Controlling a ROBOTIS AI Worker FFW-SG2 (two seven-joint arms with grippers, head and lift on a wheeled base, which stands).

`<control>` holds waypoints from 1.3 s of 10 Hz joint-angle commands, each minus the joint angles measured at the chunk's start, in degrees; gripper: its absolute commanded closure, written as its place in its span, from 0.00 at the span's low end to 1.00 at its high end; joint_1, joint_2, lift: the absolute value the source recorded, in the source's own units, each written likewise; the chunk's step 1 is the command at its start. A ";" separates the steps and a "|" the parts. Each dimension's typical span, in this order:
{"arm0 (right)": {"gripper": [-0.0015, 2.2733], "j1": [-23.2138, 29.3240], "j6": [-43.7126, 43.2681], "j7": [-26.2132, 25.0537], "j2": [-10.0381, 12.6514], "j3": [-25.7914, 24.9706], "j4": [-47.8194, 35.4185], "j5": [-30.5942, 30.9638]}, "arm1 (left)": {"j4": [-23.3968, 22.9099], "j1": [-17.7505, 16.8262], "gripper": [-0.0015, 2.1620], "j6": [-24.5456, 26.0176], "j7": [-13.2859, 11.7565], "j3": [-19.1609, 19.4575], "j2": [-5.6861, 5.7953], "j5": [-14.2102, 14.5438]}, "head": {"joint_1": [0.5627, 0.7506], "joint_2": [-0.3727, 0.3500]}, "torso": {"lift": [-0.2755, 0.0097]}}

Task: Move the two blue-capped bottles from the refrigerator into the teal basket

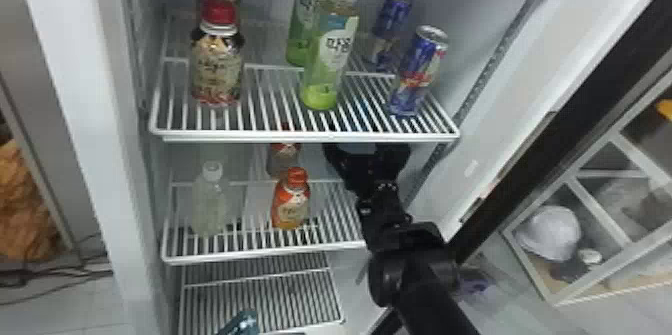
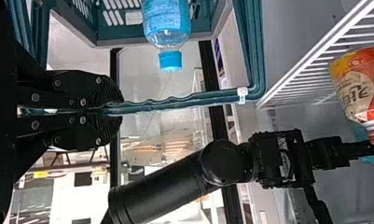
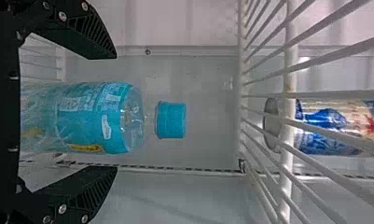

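In the head view my right gripper (image 1: 367, 148) reaches in below the upper shelf, at the right side of the middle shelf. The right wrist view has the right gripper (image 3: 115, 113) open, its fingers on either side of an upright blue-capped bottle (image 3: 100, 117), with gaps between the bottle and both fingertips. My left gripper (image 2: 112, 110) is shut on the handle of the teal basket (image 2: 121, 36). Another blue-capped bottle (image 2: 166, 21) is in that basket in the left wrist view.
Red-capped bottles (image 1: 217, 66), green bottles (image 1: 330, 51) and cans (image 1: 417, 76) stand on the upper shelf (image 1: 300, 135). An orange bottle (image 1: 291, 204) and a clear bottle (image 1: 210, 204) stand left of the right arm. The refrigerator's side wall is close on the right.
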 commanded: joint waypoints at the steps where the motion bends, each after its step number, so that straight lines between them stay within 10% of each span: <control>1: 0.09 -0.76 1.13 0.02 -0.05 0.12 0.05 0.14 | 0.00 0.01 0.51 -0.14 0.00 0.00 0.02 0.00 | 0.70 0.03 | 0.49; 5: 0.25 -0.62 2.53 0.02 -0.13 0.56 -0.09 1.01 | 0.00 0.15 0.51 -0.28 0.00 0.09 0.02 0.09 | 0.70 0.03 | 0.49; 13: 0.26 6.27 -4.64 0.02 -0.40 -0.49 -7.12 3.83 | 0.00 0.43 0.51 -0.70 0.00 0.26 0.02 0.27 | 0.70 0.03 | 0.49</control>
